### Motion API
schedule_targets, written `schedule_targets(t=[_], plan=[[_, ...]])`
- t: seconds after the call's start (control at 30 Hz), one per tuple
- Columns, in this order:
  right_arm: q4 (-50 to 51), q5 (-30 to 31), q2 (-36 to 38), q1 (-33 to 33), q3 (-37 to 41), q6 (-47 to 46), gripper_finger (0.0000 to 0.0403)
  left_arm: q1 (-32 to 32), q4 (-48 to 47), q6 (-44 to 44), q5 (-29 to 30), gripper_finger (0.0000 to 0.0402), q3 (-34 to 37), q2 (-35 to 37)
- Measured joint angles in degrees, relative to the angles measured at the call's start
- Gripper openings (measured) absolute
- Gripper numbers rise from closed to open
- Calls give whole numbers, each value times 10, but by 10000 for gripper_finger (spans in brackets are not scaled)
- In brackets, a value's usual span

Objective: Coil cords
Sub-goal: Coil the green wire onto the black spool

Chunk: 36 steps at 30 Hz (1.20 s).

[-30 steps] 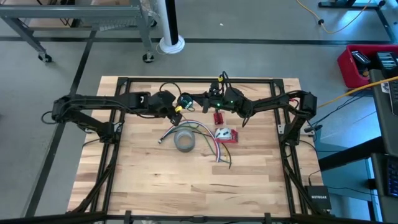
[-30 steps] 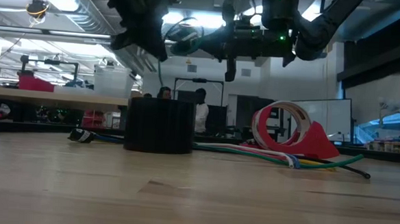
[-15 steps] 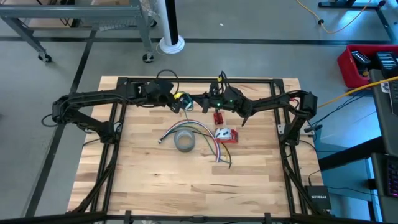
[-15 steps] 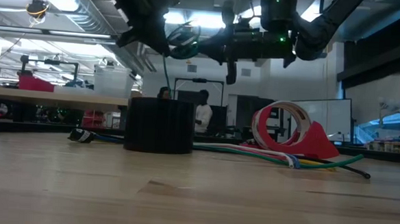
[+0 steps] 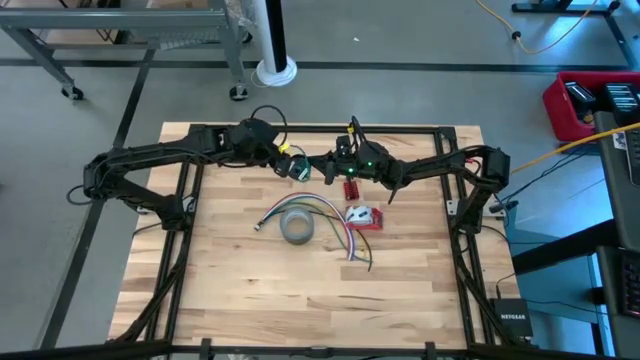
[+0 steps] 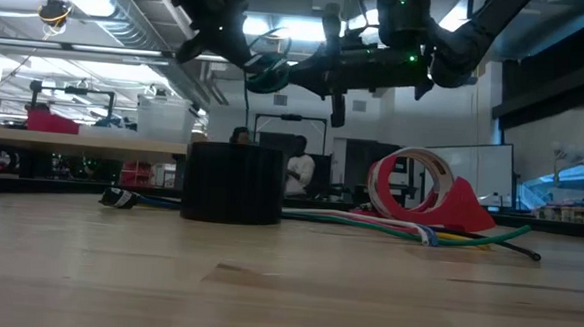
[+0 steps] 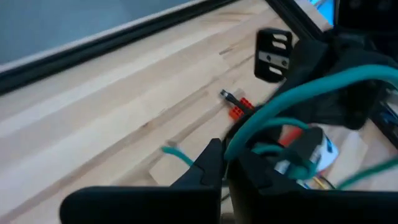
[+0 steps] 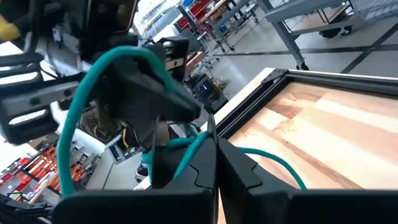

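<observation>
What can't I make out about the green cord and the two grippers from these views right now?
- How many loops the green cord has: too small in the high view, blurred in the left wrist view.
- The cord's end plugs: hidden behind the left gripper and right gripper where they meet.
- Middle of the loose wire bundle behind the grey tape roll: blocked in the low view.

2 pincers, 2 tape rolls

My left hand swings away from the grey tape roll, toward the counter's far edge, carrying the green cord loop closer to my right hand, which tilts slightly.
</observation>
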<state>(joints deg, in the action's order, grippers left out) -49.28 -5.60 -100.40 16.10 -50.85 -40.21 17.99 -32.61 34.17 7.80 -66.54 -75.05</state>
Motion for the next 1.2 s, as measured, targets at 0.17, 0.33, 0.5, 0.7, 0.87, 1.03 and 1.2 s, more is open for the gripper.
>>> schedule_targets(t=[0.17,0.33,0.5,0.7,0.87,1.03,1.2], plan=[[1,0,0,0,0,0,7,-11,-26,18,-4,1,0,0],[7,8,0,0,0,0,7,-15,-54,34,-14,1,0,0],[15,15,0,0,0,0,7,-7,-45,35,-14,1,0,0],[15,15,0,-5,0,0,7,8,-38,36,-18,1,0,0],[15,10,0,-17,0,0,7,29,-38,35,-20,1,0,0],[14,11,0,-26,0,0,7,48,-37,36,-54,1,0,0],[32,45,0,-26,0,1,7,29,-36,50,-77,1,0,0]])
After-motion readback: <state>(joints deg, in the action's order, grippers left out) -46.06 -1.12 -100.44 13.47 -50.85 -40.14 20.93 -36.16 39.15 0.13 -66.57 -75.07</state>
